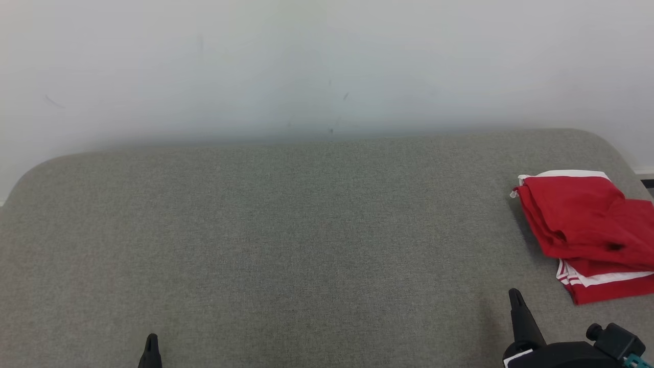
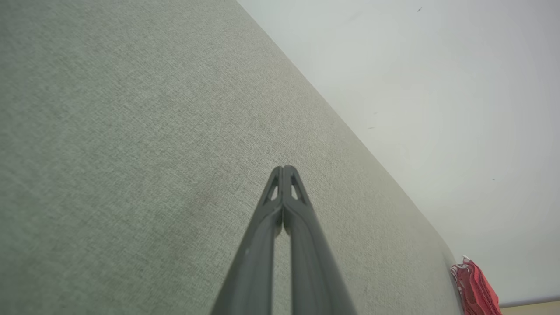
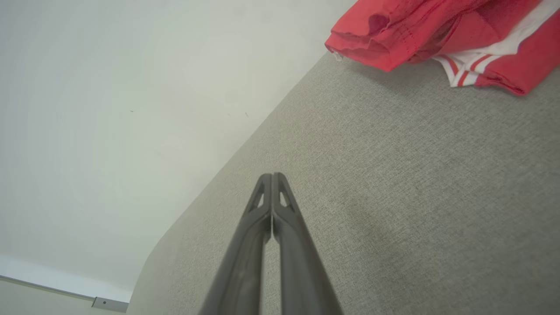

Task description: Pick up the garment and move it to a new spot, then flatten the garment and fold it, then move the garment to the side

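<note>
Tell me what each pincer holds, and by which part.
Nothing. The left pincer and right pincer are shut and empty; the garment lies on the surface, apart from both.

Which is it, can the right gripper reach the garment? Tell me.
Probably yes. The garment lies just beyond the right gripper, to its right, with only grey surface between them. The jaws are shut and would need opening first.

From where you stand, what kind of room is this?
Probably a bare test room: a grey fabric-covered surface against a plain white wall, with one loosely folded red garment with white trim lying near its right edge.
</note>
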`<state>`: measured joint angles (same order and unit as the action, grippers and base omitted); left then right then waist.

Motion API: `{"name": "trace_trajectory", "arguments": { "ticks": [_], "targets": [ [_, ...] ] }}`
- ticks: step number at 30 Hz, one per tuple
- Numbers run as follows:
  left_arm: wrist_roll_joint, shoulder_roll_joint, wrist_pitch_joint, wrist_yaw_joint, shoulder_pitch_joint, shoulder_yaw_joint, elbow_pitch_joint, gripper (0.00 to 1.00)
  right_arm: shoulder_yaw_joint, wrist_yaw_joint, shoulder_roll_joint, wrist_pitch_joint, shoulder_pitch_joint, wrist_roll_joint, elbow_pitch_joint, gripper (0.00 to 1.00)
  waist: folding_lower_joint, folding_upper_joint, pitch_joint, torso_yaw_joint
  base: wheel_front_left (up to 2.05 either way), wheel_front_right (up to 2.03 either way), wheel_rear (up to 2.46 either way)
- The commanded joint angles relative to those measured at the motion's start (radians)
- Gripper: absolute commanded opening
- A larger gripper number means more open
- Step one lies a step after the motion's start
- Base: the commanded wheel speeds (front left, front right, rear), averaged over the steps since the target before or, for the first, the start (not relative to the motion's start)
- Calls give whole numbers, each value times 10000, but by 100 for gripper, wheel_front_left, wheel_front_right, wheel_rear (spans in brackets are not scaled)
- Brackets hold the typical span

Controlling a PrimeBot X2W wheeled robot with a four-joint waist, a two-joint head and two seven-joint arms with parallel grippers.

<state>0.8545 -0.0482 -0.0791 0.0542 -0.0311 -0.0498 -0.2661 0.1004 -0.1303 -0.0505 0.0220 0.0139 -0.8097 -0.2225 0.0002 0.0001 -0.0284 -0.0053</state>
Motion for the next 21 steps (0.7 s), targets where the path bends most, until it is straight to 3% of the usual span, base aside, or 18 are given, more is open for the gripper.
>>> {"name": "trace_trajectory", "arguments": {
  "ticks": [1, 21],
  "targets": [
    [374, -23, 83, 91, 291, -67, 150, 0, 21, -3, -3, -61, -265, -405, 90, 0, -1, -1, 7, 1, 0, 0, 0],
    [2792, -26, 710, 327, 684, -268, 182, 0, 65, -4, -1, -500, -608, -2965, -10, 0, -1, -1, 88, 15, 0, 0, 0]
  ]
}}
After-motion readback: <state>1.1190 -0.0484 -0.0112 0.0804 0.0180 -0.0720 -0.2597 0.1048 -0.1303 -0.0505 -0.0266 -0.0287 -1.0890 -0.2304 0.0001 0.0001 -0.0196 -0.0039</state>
